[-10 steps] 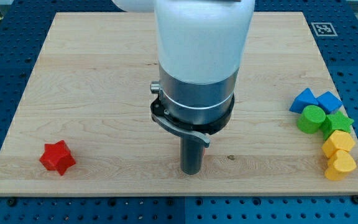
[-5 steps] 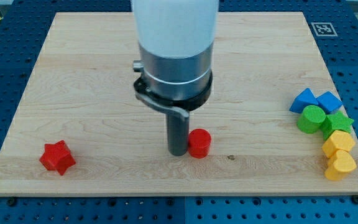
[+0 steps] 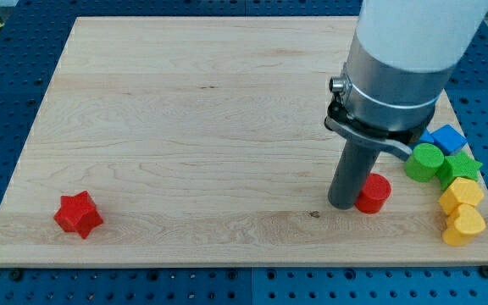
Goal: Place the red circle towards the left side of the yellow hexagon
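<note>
The red circle lies on the wooden board near the view's bottom right. My tip rests right against its left side. The yellow hexagon sits farther right, near the board's right edge, with a gap between it and the red circle. The arm's body hides part of the blocks above the red circle.
At the right edge a green cylinder, a green star, a blue block and a yellow heart cluster around the hexagon. A red star lies at the bottom left. The wooden board sits on a blue perforated table.
My tip has swept to the view's right, pushing the red circle from the board's bottom middle to close beside the cluster at the right.
</note>
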Controlling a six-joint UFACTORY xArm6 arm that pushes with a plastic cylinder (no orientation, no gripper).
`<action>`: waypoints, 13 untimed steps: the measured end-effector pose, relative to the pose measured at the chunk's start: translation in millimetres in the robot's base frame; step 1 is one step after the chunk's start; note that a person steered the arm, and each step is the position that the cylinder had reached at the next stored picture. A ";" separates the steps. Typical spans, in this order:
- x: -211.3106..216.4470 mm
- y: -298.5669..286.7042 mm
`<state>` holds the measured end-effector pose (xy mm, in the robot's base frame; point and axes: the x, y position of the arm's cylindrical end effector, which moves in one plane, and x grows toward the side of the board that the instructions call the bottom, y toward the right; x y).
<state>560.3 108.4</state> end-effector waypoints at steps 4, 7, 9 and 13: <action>6.8 20.7; -2.1 13.2; -32.2 7.9; -38.5 60.5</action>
<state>521.8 169.0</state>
